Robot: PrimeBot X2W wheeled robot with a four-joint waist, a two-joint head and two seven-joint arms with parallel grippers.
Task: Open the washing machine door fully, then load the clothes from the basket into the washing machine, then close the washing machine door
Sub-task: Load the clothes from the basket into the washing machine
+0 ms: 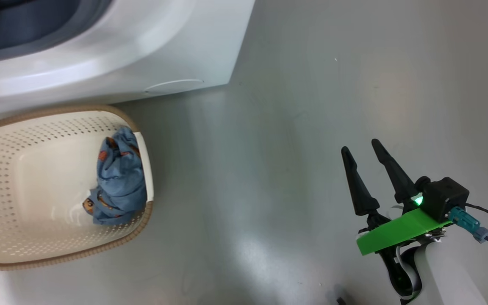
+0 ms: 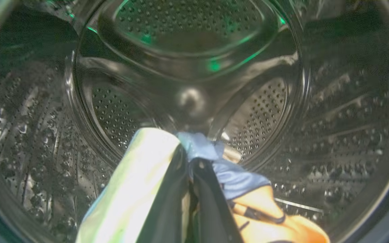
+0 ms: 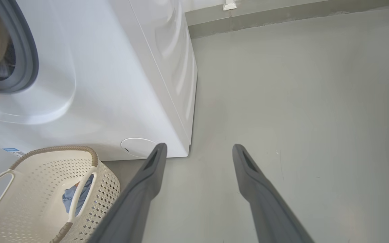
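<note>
My left gripper (image 2: 189, 156) is deep inside the steel perforated drum (image 2: 333, 135) of the washing machine (image 1: 163, 46), shut on a cream garment with blue and orange print (image 2: 137, 182) that hangs from its fingers. The basket (image 1: 57, 111) stands on the floor against the machine's front, holding a crumpled light blue garment (image 1: 119, 178) against its right wall. My right gripper (image 1: 360, 145) hovers open and empty over the bare floor, well right of the basket. The washing machine door is out of view.
The grey gasket (image 3: 29, 57) rings the open mouth of the machine (image 3: 113, 84). A round filter cap (image 3: 137, 147) sits low on its front, just right of the basket (image 3: 59, 148). Grey floor (image 3: 299, 101) stretches to the right up to a wall skirting.
</note>
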